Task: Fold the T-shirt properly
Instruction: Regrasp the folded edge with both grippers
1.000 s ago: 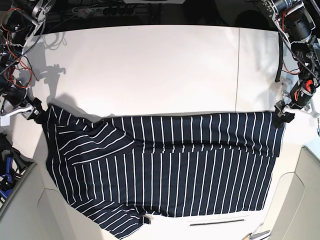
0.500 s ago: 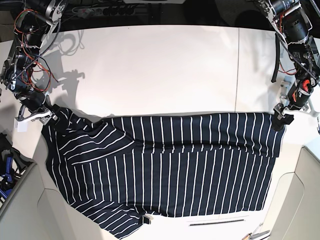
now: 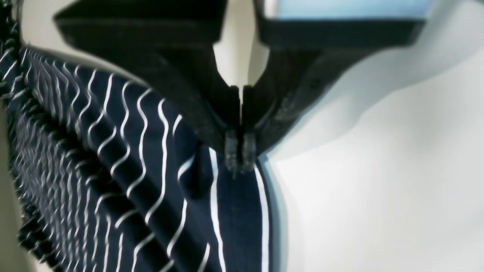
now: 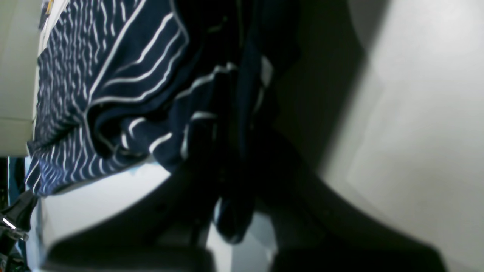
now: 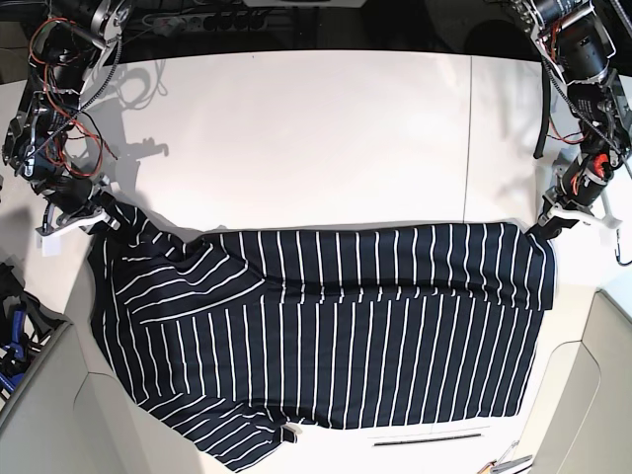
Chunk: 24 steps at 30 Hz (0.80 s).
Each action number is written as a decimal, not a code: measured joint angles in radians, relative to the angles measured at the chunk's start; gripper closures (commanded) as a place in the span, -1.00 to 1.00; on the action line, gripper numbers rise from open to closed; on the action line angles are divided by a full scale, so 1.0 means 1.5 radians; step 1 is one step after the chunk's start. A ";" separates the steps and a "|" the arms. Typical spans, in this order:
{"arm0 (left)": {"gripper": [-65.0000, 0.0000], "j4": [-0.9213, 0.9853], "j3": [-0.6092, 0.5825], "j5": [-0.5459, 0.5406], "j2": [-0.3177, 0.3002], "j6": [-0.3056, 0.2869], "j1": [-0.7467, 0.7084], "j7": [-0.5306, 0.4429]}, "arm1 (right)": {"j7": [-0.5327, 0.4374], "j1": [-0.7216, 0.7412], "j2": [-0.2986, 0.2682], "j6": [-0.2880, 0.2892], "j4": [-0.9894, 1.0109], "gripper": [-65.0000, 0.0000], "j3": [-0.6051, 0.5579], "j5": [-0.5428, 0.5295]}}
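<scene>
Shirt: dark navy T-shirt with thin white stripes [image 5: 326, 326], spread across the white bench's [image 5: 296, 128] near half.
Left claw [image 3: 240, 153]: pinching the shirt's corner.
Right claw [image 5: 107, 219]: pinching the other corner.

A robotics lab: exposed arm wiring [image 5: 44, 148] above a white table [image 5: 316, 138].

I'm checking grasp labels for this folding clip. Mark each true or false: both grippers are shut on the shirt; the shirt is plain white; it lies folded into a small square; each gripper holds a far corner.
1. Both the left gripper and the right gripper are shut on the T-shirt: true.
2. The T-shirt is plain white: false, dark navy with thin white stripes.
3. It lies folded into a small square: false, it is spread wide across the table.
4. Each gripper holds a far corner: true.
</scene>
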<state>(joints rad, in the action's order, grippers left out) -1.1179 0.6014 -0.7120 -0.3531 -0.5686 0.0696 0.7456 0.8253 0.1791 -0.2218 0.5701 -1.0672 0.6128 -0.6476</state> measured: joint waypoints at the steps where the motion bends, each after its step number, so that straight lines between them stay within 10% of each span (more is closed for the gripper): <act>1: 1.00 -0.011 0.000 0.004 -0.002 -0.001 -0.002 0.011 | 0.002 -0.001 0.000 0.000 -0.001 1.00 0.000 -0.003; 24: 1.00 -0.222 0.018 0.007 -0.023 -0.005 -0.127 0.039 | 0.114 -0.144 -0.009 0.009 -0.238 1.00 0.003 -0.071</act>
<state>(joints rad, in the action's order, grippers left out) -1.4513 0.6277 -0.7017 -0.3878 -0.5766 -0.1215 0.8040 0.9966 -0.0368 -0.2352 0.5842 -1.4239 0.6170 -0.7547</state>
